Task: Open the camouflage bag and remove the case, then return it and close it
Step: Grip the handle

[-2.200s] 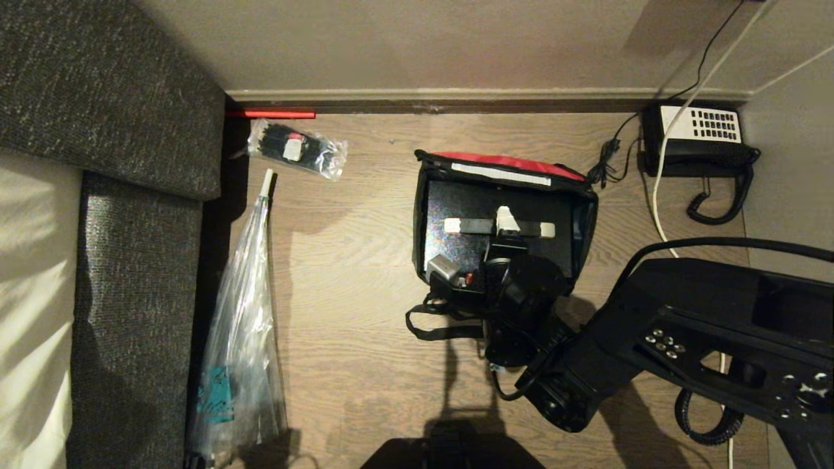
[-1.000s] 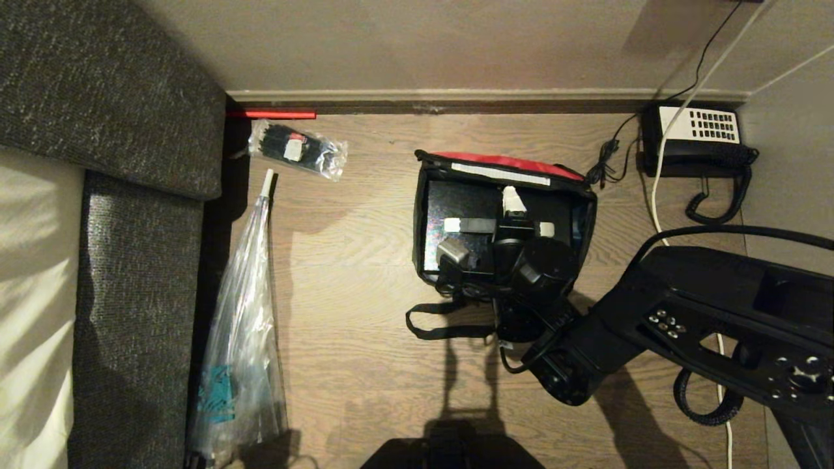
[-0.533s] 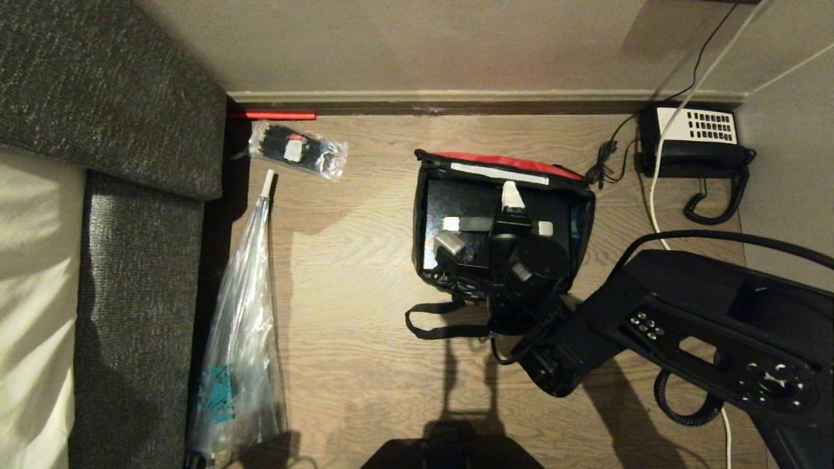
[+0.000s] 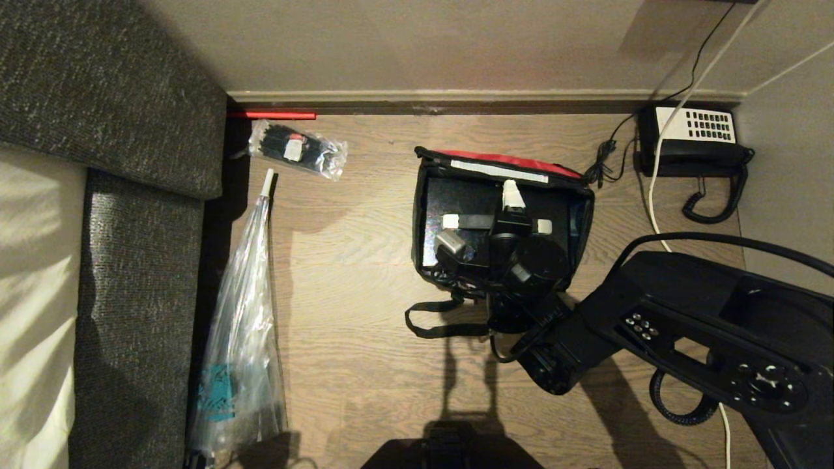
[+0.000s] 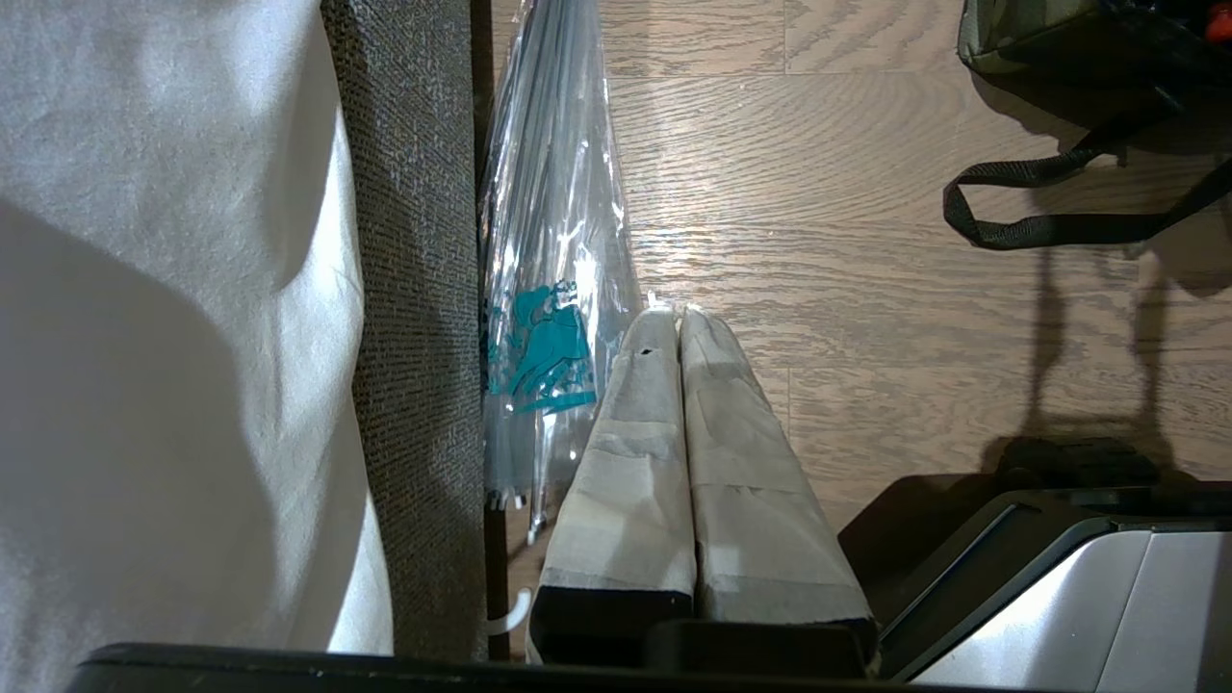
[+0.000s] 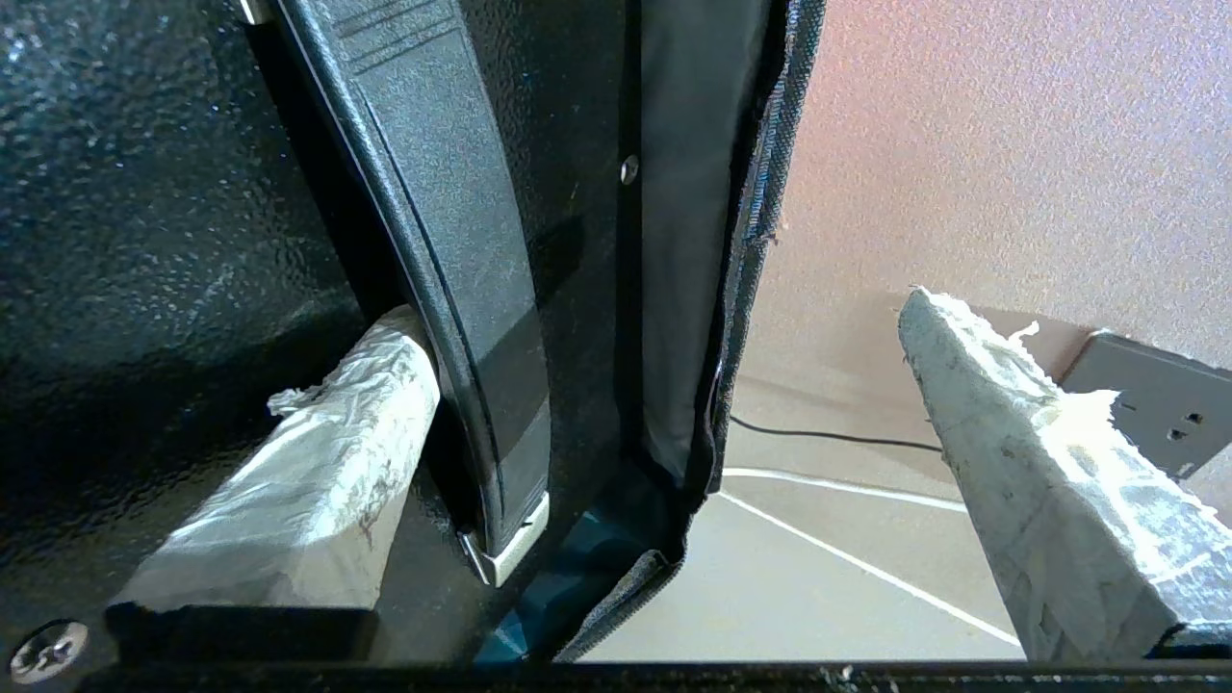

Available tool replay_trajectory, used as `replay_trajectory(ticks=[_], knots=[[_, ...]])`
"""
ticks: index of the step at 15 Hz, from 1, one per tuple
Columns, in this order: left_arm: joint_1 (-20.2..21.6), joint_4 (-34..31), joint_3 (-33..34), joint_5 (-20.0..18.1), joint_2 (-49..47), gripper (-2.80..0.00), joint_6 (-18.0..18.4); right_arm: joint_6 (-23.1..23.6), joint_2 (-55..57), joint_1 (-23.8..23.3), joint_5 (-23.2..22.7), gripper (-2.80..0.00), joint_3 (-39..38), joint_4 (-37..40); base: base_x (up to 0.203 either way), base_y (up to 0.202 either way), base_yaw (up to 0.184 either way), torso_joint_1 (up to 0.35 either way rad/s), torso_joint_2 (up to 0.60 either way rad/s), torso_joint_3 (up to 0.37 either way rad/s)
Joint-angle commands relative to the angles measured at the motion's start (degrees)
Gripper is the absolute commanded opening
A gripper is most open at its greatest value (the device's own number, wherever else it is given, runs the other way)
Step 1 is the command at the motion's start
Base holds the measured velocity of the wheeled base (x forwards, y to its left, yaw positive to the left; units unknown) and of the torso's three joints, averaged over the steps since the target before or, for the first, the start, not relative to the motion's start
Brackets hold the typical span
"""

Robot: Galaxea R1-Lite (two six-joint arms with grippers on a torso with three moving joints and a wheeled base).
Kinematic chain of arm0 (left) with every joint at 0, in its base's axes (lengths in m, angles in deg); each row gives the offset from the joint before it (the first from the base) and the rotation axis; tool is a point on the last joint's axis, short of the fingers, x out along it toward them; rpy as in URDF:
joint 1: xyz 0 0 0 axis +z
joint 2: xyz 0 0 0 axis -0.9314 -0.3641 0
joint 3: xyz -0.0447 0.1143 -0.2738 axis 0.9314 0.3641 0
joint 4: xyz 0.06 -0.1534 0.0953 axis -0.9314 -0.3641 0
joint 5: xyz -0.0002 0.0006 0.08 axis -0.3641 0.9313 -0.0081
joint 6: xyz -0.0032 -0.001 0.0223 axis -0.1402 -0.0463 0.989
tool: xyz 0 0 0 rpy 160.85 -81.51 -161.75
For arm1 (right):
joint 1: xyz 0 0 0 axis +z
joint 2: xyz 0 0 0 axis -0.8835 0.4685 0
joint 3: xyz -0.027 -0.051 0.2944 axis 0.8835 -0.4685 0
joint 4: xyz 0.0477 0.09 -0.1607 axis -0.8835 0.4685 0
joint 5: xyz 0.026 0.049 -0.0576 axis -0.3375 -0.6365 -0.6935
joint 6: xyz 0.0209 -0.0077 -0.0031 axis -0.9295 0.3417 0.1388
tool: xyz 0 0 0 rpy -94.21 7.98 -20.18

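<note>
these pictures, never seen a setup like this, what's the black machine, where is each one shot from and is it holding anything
The black machine is a two-armed robot on wheels. The wide picture comes from a camera on its head, looking down at a wooden floor. The other two come from cameras on its wrists, behind each hand.

On the floor stands the open camouflage bag with the black case inside. The right hand reaches into it, fingers spread wide; one white padded finger sits beside the case's handle, the other is out in open air. It grips nothing.

The left hand hangs parked by the sofa, shut and empty. Also there: two clear plastic bags and a desk telephone.
</note>
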Motion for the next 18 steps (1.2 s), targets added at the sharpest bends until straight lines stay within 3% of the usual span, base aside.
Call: replay_trajectory(ticks=[1, 8, 18], knots=[[0.0, 0.0, 0.1, 0.0, -0.1, -2.80, 0.0, 0.5, 1.4, -0.6, 0.2, 0.00, -0.1, -0.1, 0.000, 0.000, 0.000, 0.000, 0.00, 0.000], [0.0, 0.0, 0.1, 0.0, -0.1, -2.80, 0.0, 0.2, 0.6, -1.0, 0.3, 0.00, -1.8, -0.1, 0.000, 0.000, 0.000, 0.000, 0.00, 0.000], [0.0, 0.0, 0.1, 0.0, -0.1, -2.80, 0.0, -2.0, 2.8, -1.6, 0.3, 0.00, 1.4, -0.1, 0.000, 0.000, 0.000, 0.000, 0.00, 0.003]])
